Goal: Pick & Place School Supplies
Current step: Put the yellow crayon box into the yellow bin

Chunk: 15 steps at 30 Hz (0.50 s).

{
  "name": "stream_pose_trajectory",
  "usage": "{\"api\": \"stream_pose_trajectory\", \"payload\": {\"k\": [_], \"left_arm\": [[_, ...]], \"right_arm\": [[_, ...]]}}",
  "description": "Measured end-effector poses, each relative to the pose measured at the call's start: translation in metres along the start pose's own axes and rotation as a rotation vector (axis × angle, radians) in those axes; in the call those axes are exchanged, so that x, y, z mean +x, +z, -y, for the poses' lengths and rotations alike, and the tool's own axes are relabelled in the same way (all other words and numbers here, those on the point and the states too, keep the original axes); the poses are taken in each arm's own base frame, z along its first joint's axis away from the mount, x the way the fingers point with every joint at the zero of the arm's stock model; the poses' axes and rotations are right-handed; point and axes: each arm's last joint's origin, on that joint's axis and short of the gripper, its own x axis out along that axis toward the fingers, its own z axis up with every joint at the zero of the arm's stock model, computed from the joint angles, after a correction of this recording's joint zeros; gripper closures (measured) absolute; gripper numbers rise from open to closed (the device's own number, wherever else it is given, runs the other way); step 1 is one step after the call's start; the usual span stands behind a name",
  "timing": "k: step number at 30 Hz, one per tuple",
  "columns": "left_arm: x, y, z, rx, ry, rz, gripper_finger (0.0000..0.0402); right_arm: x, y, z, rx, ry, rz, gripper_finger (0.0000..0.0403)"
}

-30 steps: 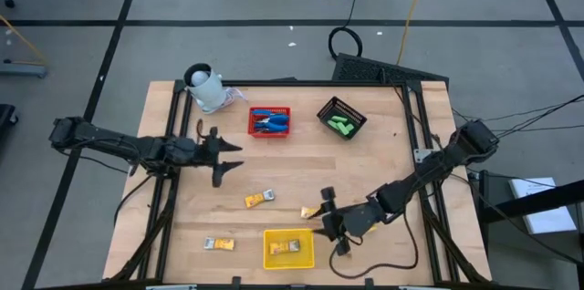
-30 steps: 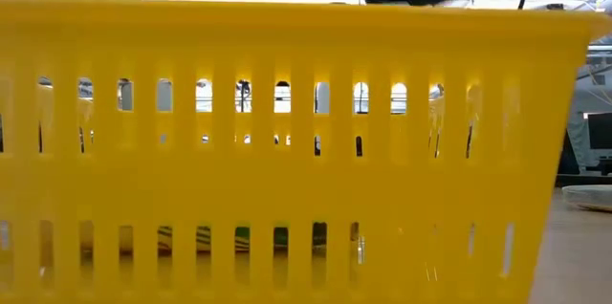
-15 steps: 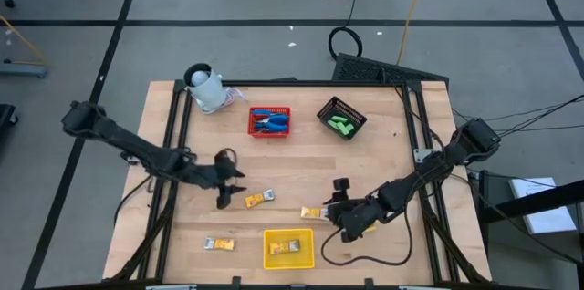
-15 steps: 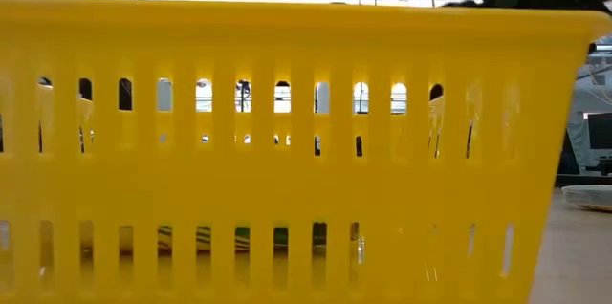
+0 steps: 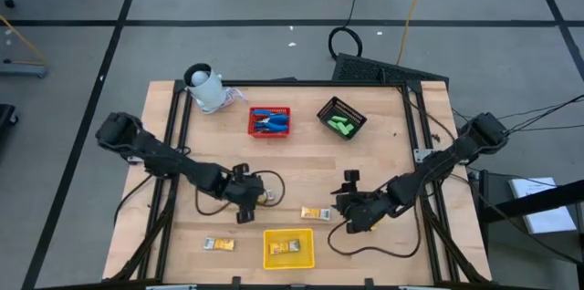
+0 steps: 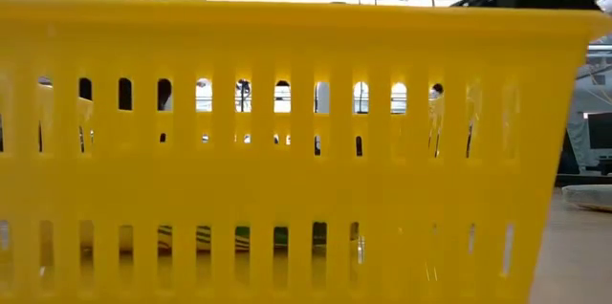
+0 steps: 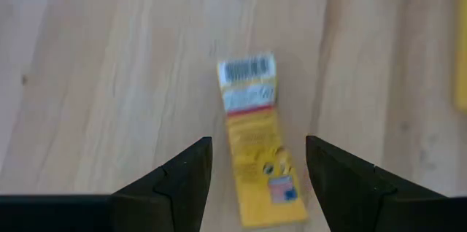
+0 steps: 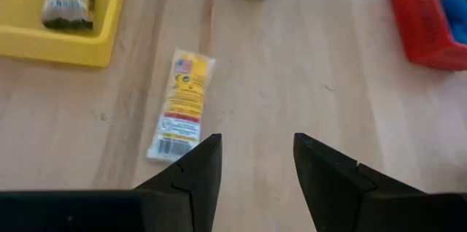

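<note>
The left gripper (image 7: 259,177), fingers apart, straddles a flat yellow-orange paper packet (image 7: 255,137) lying on the wooden table (image 5: 383,162). Closing off-centre may skew the packet or pinch only its edge.

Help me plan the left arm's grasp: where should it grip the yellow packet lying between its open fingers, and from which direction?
Grip the yellow packet across its narrow middle, coming straight down from above. It lies flat on the wooden table, and the open left gripper already straddles its long sides, so closing there should probably pinch the short width.
</note>
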Motion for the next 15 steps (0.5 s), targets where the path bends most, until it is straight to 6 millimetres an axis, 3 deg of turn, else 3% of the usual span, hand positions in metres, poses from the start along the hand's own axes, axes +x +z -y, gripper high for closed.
{"api": "stream_pose_trajectory", "payload": {"k": [9, 15], "left_arm": [[0.032, -0.004, -0.003, -0.042, 0.032, -0.162, 0.0176], [0.037, -0.004, -0.003, -0.036, 0.055, -0.153, 0.0181]], "right_arm": [[-0.016, -0.009, 0.010, 0.040, 0.014, 0.050, 0.0243], [-0.013, -0.020, 0.011, 0.065, 0.020, 0.067, 0.0243]]}}
